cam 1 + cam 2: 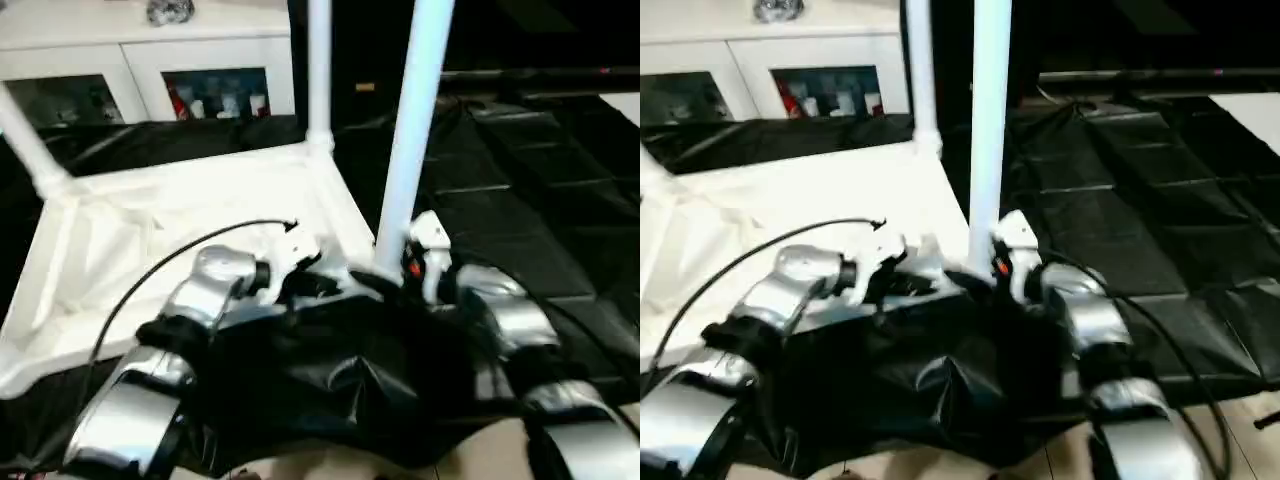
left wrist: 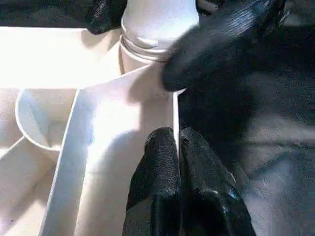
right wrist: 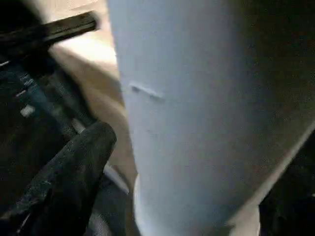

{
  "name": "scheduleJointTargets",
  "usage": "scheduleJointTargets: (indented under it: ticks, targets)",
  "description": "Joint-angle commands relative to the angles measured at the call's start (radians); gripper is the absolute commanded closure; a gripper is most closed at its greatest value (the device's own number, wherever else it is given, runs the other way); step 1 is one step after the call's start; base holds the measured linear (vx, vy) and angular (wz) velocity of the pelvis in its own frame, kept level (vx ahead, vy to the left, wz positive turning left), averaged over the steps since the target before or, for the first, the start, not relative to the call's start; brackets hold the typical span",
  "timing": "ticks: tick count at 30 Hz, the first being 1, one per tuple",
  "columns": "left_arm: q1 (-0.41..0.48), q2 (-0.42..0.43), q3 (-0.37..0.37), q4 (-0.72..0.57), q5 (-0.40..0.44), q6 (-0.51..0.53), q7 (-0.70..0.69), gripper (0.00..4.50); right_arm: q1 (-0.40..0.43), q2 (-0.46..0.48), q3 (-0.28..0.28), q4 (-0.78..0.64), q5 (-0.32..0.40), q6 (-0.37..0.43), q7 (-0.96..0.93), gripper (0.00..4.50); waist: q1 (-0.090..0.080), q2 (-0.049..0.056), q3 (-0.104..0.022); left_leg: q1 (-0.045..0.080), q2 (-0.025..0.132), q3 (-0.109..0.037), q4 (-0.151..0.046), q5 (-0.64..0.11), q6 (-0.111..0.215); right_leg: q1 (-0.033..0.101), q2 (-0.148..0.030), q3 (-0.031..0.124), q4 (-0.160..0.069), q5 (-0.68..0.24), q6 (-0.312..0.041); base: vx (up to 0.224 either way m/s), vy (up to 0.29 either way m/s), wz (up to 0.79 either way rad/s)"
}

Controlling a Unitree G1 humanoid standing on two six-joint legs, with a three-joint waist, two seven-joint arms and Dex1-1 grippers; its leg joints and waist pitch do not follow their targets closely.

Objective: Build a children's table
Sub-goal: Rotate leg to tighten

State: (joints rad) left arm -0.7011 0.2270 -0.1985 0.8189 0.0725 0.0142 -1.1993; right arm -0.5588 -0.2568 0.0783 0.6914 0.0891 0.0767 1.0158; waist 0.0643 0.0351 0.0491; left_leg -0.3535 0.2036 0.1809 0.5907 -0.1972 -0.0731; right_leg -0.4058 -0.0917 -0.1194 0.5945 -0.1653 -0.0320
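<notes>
**Currently: three legs standing in the upturned tabletop, both grippers at the near-right corner**

Tabletop [image 1: 150, 235]: white plastic rectangle lying underside up, ribs and walled compartments showing. From the head views it fills the left half of the scene, from about 9 o'clock to centre.

Legs: white tubes standing in round corner sockets. Near-right leg [image 1: 410, 140] rises just right of centre and leans slightly toward 1 o'clock. Far-right leg [image 1: 319, 70] stands at 12 o'clock. A far-left leg [image 1: 25, 140] tilts toward 10 o'clock at the picture edge. Left wrist view shows the near-right leg's base seated in its socket collar, with an empty round cup in the compartment beside it.

Surface and room: black sheeting [image 1: 520, 200] covers the floor under and to the right of the tabletop, creased into panels. White cabinet [image 1: 140, 70] with glass doors at 11 o'clock, coloured items behind the glass. Pale floor strip at 5 o'clock.

Left gripper [image 2: 178, 162]: black fingers pressed together, the tabletop's thin edge wall pinched between them just short of the near-right socket.

Right gripper [image 3: 162, 162]: jaws spread wide around the near-right leg near its base; one black finger [image 3: 74, 167] stands just beside the tube. Contact cannot be told.
</notes>
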Motion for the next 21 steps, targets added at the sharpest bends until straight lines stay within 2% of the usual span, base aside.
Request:
scheduleJointTargets:
  ticks: [1,2,7,12,15,16,19,21]
  targets:
    - [-0.008,-0.028,-0.032,-0.068,-0.041,-0.022,-0.064,4.5,0.02,0.014,0.062,-0.034,0.01,0.039,0.073,0.32,0.004,-0.008,-0.068,-0.002,0.033,-0.006,-0.061,-0.156,0.11,0.066,-0.062,0.058,-0.069,-0.213,-0.221,0.0,0.0,0.0]
    - [-0.004,-0.02,-0.034,-0.076,-0.044,-0.012,-0.078,4.5,0.032,0.006,0.065,-0.059,0.02,0.054,0.1,0.56,0.005,-0.007,-0.068,-0.002,0.032,-0.006,-0.061,-0.157,0.107,0.064,-0.063,0.057,-0.069,-0.22,-0.221,0.0,0.0,0.0]
    - [0.007,0.004,-0.048,-0.1,-0.051,0.024,-0.139,4.5,0.051,-0.014,0.075,-0.1,0.038,0.1,0.152,1.0,0.011,-0.005,-0.067,0.001,0.033,-0.006,-0.063,-0.165,0.093,0.063,-0.062,0.057,-0.072,-0.239,-0.214,0.0,0.0,0.0]
    - [0.021,0.022,-0.056,-0.13,-0.057,0.051,-0.183,4.5,0.064,-0.025,0.081,-0.139,0.048,0.131,0.175,1.43,0.016,-0.009,-0.068,0.0,0.034,-0.007,-0.064,-0.153,0.087,0.063,-0.063,0.058,-0.07,-0.239,-0.209,0.0,0.0,0.0]
    - [0.024,0.023,-0.053,-0.133,-0.055,0.047,-0.171,4.5,0.07,-0.028,0.085,-0.152,0.048,0.14,0.179,1.61,0.019,-0.007,-0.069,0.002,0.033,-0.005,-0.063,-0.149,0.085,0.061,-0.063,0.058,-0.071,-0.238,-0.206,0.0,0.0,0.0]
    - [0.024,0.022,-0.051,-0.131,-0.054,0.045,-0.159,4.5,0.072,-0.027,0.086,-0.157,0.048,0.144,0.179,1.72,0.02,-0.011,-0.068,0.001,0.032,-0.005,-0.063,-0.15,0.083,0.062,-0.063,0.058,-0.072,-0.248,-0.202,0.0,0.0,0.0]
    - [0.022,0.017,-0.047,-0.126,-0.048,0.042,-0.132,4.5,0.074,-0.018,0.082,-0.162,0.051,0.145,0.168,1.83,0.02,-0.012,-0.067,0.002,0.032,-0.005,-0.063,-0.15,0.08,0.061,-0.064,0.058,-0.074,-0.271,-0.191,0.0,0.0,0.0]
    - [0.012,0.0,-0.033,-0.11,-0.044,0.042,-0.082,4.5,0.074,0.013,0.06,-0.151,0.052,0.12,0.112,1.87,0.02,-0.015,-0.067,0.0,0.032,-0.006,-0.064,-0.145,0.08,0.06,-0.064,0.058,-0.074,-0.273,-0.185,0.0,0.0,0.0]
